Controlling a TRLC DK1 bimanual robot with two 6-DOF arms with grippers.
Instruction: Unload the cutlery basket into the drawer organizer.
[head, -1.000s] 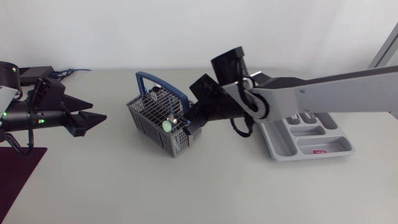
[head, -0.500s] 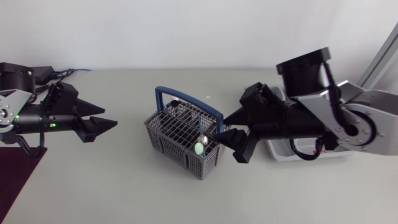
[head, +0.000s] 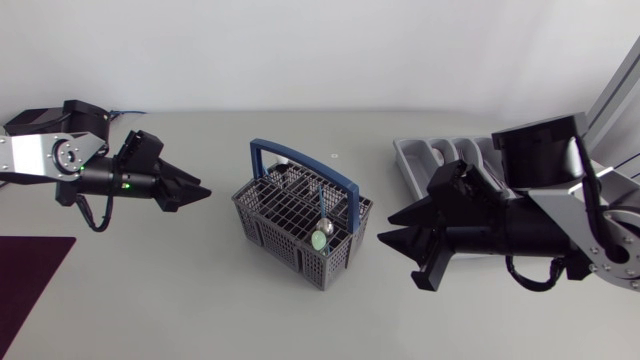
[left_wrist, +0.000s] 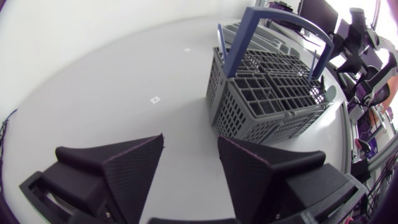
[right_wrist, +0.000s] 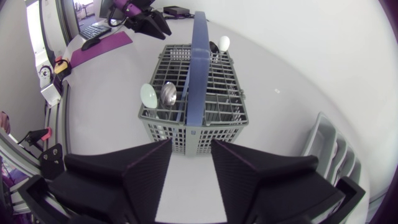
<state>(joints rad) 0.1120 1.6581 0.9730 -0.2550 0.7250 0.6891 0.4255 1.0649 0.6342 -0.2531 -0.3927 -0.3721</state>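
"Two grippers were in view; how did they stand?"
"Nearest, the right gripper (right_wrist: 191, 142) had its fingers spread, empty, aimed at the basket (head: 300, 228) just ahead. The grey basket stood mid-table, blue handle (head: 305, 163) upright, spoons (right_wrist: 148, 94) standing in its cells."
"And the left?"
"Farther back, the left gripper (left_wrist: 191, 138) was spread too, holding nothing, apart from the basket. Farthest, the organizer (head: 425, 158) lay behind the right arm (head: 560, 215)."

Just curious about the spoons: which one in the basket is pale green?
The green spoon, at the basket end nearest the right pincer, beside the metal spoon; the far spoon is white.
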